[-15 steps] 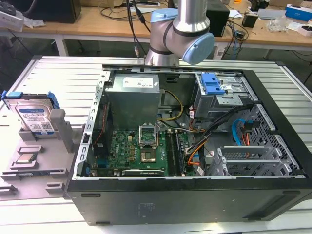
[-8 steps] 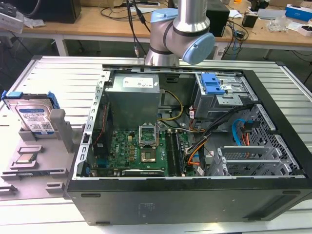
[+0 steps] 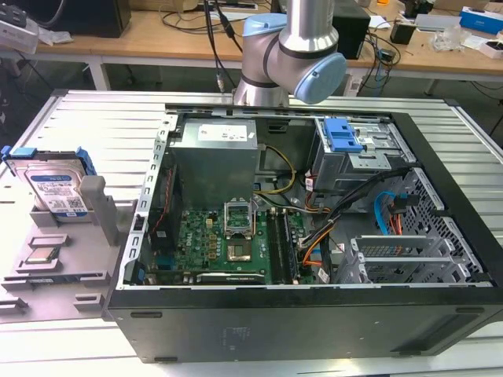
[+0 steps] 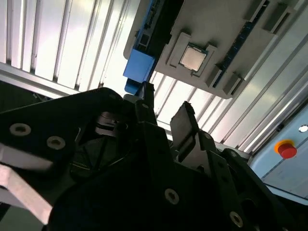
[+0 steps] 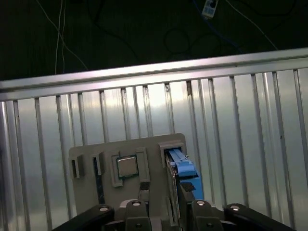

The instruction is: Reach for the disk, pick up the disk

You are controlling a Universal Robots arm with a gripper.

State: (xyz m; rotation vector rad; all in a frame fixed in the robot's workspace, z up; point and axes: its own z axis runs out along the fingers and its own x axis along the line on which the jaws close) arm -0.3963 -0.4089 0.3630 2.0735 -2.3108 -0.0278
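Note:
The disk (image 3: 53, 187) stands on edge in a slot of the grey holder tray (image 3: 78, 259), on the exterior view's left beside the computer case; it is silver with a white-and-blue label and a blue bracket. In both wrist views I look down on it edge-on: its blue bracket (image 5: 185, 168) (image 4: 139, 65) shows at the tray's end. My gripper (image 4: 164, 116) (image 5: 166, 192) hovers above the tray, close to the disk. The dark fingers (image 4: 185, 120) stand open with nothing between them.
A small square silver chip (image 5: 127, 167) (image 4: 194, 57) lies in a pocket of the tray next to the disk. The open computer case (image 3: 299, 228) fills the middle of the ribbed metal table (image 3: 86, 126). A red button (image 4: 287, 150) sits beyond the table edge.

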